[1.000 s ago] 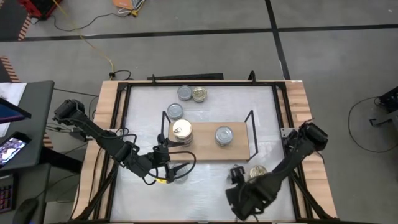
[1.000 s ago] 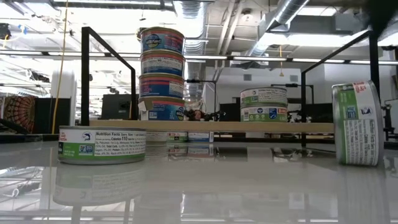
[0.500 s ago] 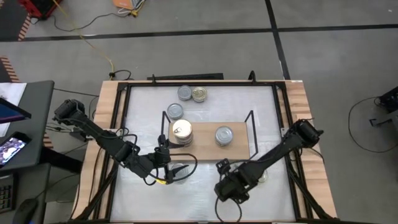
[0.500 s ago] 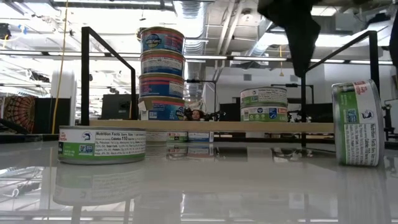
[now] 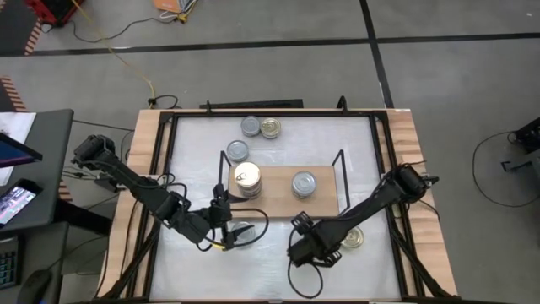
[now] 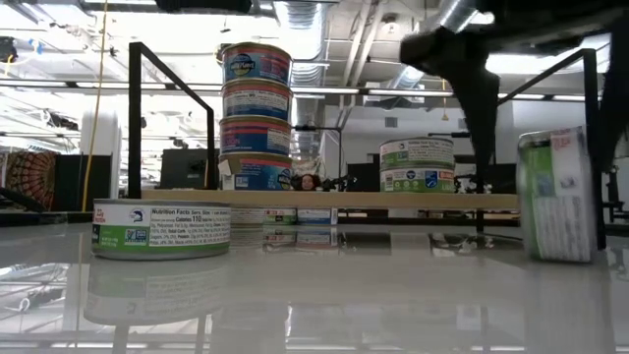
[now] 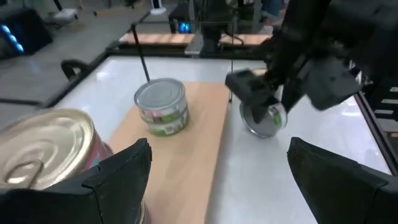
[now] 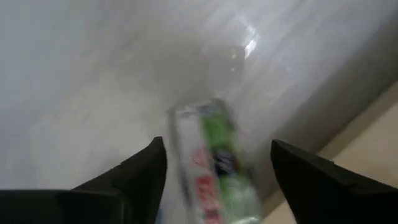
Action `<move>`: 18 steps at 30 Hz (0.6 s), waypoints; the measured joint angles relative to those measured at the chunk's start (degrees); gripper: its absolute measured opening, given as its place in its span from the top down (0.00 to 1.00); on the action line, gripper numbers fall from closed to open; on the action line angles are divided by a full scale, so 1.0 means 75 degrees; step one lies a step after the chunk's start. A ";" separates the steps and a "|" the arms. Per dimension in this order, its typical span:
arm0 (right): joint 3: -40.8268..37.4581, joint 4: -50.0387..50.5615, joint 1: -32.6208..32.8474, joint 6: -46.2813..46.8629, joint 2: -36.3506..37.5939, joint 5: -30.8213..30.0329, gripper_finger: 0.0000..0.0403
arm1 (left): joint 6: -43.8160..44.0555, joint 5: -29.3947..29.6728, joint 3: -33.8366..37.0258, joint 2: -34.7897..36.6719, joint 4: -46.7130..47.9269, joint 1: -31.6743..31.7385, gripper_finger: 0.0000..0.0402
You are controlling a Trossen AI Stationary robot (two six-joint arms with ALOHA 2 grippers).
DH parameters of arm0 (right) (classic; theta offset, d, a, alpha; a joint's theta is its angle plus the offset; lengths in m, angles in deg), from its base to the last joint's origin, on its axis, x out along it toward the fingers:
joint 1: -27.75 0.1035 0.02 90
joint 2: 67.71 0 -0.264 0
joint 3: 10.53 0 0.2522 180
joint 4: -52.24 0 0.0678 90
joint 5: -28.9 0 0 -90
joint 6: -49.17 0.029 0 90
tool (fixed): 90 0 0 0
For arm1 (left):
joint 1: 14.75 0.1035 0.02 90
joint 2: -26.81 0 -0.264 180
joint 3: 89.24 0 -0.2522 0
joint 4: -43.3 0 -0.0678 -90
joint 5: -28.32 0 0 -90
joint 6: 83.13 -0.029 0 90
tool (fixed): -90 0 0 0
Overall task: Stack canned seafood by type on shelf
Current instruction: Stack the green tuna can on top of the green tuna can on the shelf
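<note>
The table (image 5: 194, 135) was a glossy white sheet that mirrored the tins, edged in pale wood and set on grey floor tiles crossed by dark seams. Beyond it, the low view looked into a workshop with bare ducts and strip lights.

The shelf (image 5: 325, 204), a light wooden board with thin black wire frames at its short ends, lay at the table's middle. On its left end stood a stack (image 6: 256, 116) of four round tins with a gold pull-tab lid on top; toward its right end stood a shorter stack (image 5: 304, 183) with a plain silver lid. Behind the shelf's left end sat three loose tins (image 5: 251, 127), two silver and one gold.

In front of the shelf's left end the left gripper (image 5: 226, 228) hung with its fingers spread wide over a flat tin (image 6: 161, 228) with a green-and-white label. In front of the shelf's right end the right gripper (image 5: 302, 239) had its fingers apart and held nothing; between them a green-labelled tin (image 7: 263, 119) stood on its edge, blurred.
</note>
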 joint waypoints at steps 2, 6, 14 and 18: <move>-0.0116 0.0032 0.0025 -0.0007 -0.0042 0.0004 0.30 | -0.0328 0.0264 0.0000 0.0033 -0.0239 -0.0179 0.10; -0.0212 0.0213 0.0101 0.0007 -0.0149 -0.0005 0.41 | -0.1215 0.0967 0.0000 0.0103 -0.0796 -0.0609 0.10; 0.0030 0.0296 0.0108 0.0338 0.0145 -0.0011 0.61 | -0.2786 0.1674 0.0000 0.0102 -0.1881 -0.1011 0.10; 0.0459 0.0298 0.0031 0.0756 0.0508 -0.0008 0.61 | -0.2980 0.1823 0.0000 0.0102 -0.1911 -0.1069 0.10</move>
